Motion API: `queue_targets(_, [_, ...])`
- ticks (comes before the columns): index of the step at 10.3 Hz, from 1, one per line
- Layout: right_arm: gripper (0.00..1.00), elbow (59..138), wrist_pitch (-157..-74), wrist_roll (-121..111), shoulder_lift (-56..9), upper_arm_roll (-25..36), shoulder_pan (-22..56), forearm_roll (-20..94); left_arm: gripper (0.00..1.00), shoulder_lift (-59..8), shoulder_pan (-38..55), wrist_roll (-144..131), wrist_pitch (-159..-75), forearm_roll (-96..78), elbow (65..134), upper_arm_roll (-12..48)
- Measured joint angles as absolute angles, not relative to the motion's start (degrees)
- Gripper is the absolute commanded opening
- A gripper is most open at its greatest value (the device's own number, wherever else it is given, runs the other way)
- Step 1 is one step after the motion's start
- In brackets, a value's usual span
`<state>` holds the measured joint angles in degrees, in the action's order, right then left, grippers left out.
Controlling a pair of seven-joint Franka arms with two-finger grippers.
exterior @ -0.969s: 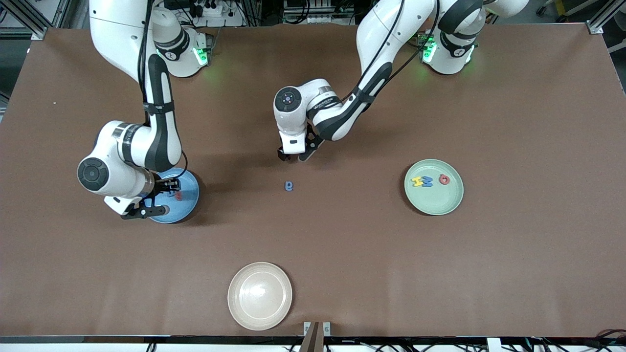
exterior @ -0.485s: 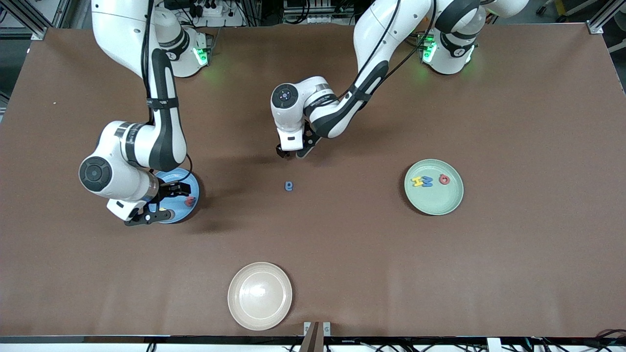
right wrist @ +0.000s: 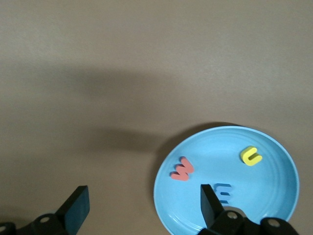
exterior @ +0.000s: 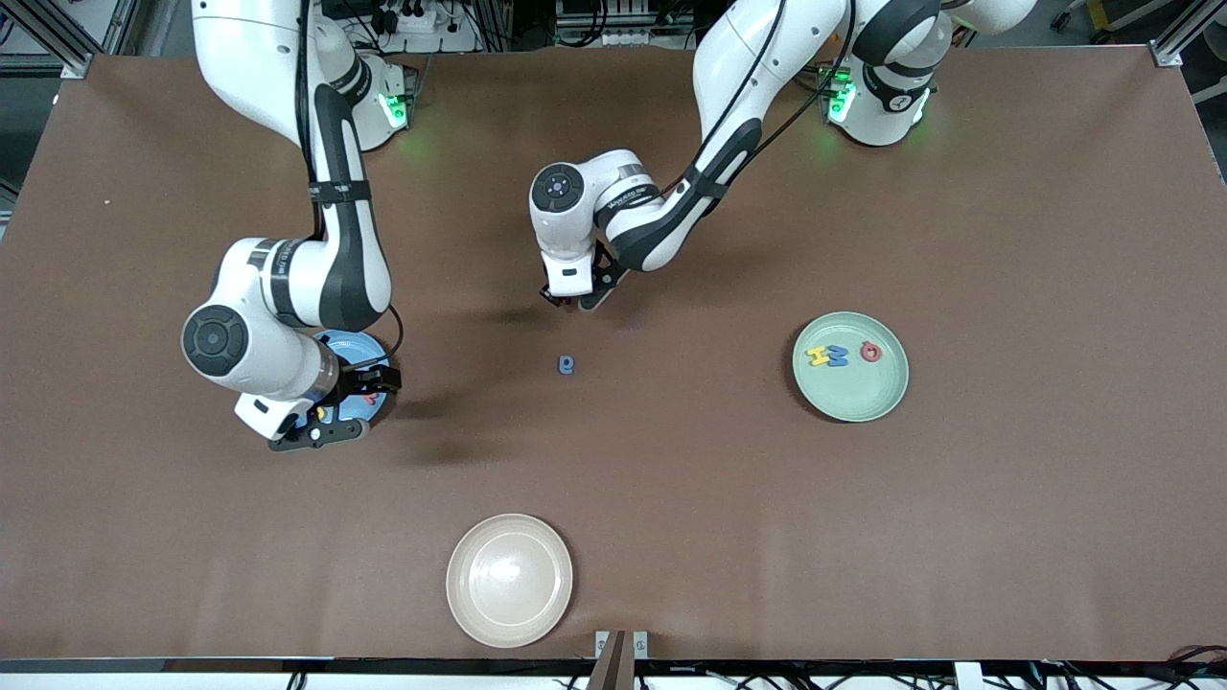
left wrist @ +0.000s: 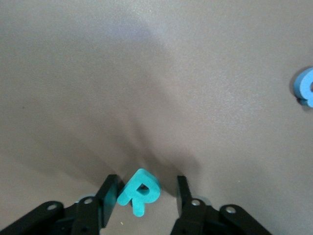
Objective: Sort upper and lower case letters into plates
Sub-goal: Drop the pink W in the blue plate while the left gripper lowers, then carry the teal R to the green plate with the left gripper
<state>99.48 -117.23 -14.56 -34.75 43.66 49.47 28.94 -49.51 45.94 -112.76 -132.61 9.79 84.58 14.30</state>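
Observation:
My left gripper [exterior: 575, 300] is down at the table's middle, its jaws open around a teal R [left wrist: 139, 192]. One finger touches the R, the other stands a little apart. A blue a [exterior: 567, 364] lies on the table nearer the front camera and also shows as the blue a [left wrist: 305, 88] in the left wrist view. My right gripper [exterior: 350, 407] hangs open and empty over the blue plate's [exterior: 359, 347] edge. In that blue plate [right wrist: 274, 196] lie a red w [right wrist: 182, 169], a yellow u [right wrist: 251, 155] and a blue E [right wrist: 223, 192]. The mint green plate [exterior: 851, 398] holds a yellow H [exterior: 818, 356], a blue M [exterior: 838, 356] and a red Q [exterior: 870, 352].
A cream-white plate [exterior: 509, 580] sits near the table's front edge, with nothing in it. The right arm's elbow and wrist hide much of the blue plate in the front view.
My right gripper opened, left the red w in the blue plate and drifted toward the plate's edge. My left gripper's fingers narrowed around the teal R.

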Motion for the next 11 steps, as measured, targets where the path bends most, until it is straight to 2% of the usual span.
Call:
queue_targets(2, [1.00, 99.3, -117.2, -14.0, -34.9, 42.5, 49.5, 28.9, 0.15, -49.5, 45.9, -112.8, -132.6, 9.8, 84.3, 14.3])
queue_targets(4, [1.00, 99.3, -117.2, -14.0, -34.9, 42.2, 49.5, 28.9, 0.06, -49.5, 45.9, -112.8, -132.6, 9.8, 84.2, 14.3])
queue_targets(8, [1.00, 99.2, -117.0, -11.7, -35.0, 41.2, 49.6, 28.9, 0.05, -49.2, 44.4, -111.5, -132.5, 9.8, 83.7, 13.9])
queue_targets(11, [1.00, 99.1, -116.4, -11.4, -35.0, 41.0, 49.6, 28.9, 0.04, -46.3, 37.0, -103.1, -126.9, 9.8, 83.0, 15.8])
